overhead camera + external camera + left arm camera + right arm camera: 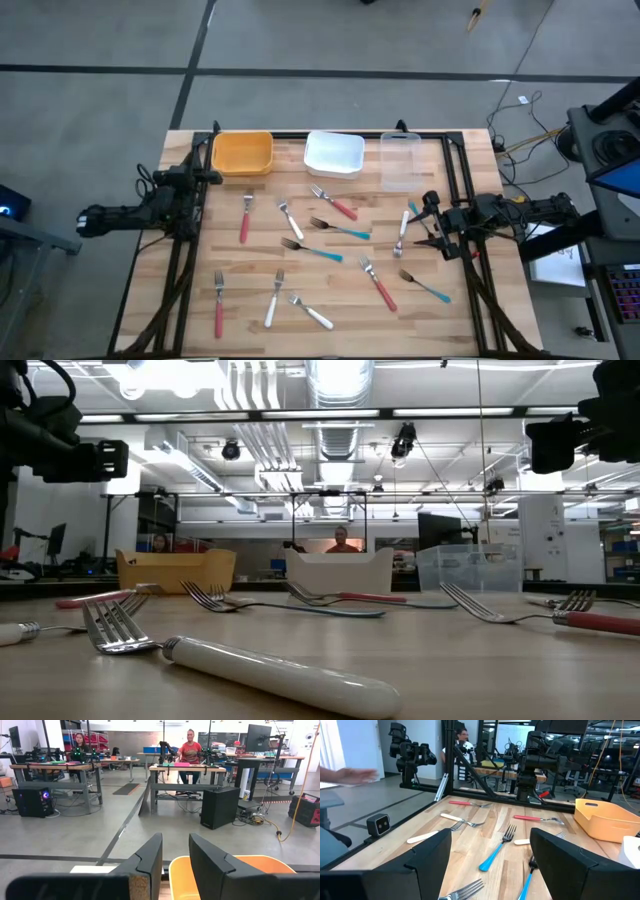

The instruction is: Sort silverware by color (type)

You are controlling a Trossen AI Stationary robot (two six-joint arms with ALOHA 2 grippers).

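Observation:
About a dozen forks lie flat and scattered on the wooden table (pixel 470 310). They have red handles (pixel 245 220) (pixel 380 288), white handles (pixel 274 302) (pixel 280 675) and blue handles (pixel 318 252) (pixel 495 854). My left gripper (pixel 175 839) (pixel 212 173) hangs level at the table's left edge beside the orange bin. Its fingers stand a little apart with nothing between them. At the table's right edge my right gripper (pixel 490 840) (pixel 425 222) hangs level above the table, wide open and empty, with a white-handled fork (pixel 402 230) and a blue-handled one (pixel 413 208) close by.
An orange bin (pixel 241 153), a white bin (pixel 334 154) and a clear bin (pixel 400 160) stand in a row along the far edge. A dark frame (pixel 455 170) runs along the table's sides. People sit at desks in the room beyond (pixel 190 750).

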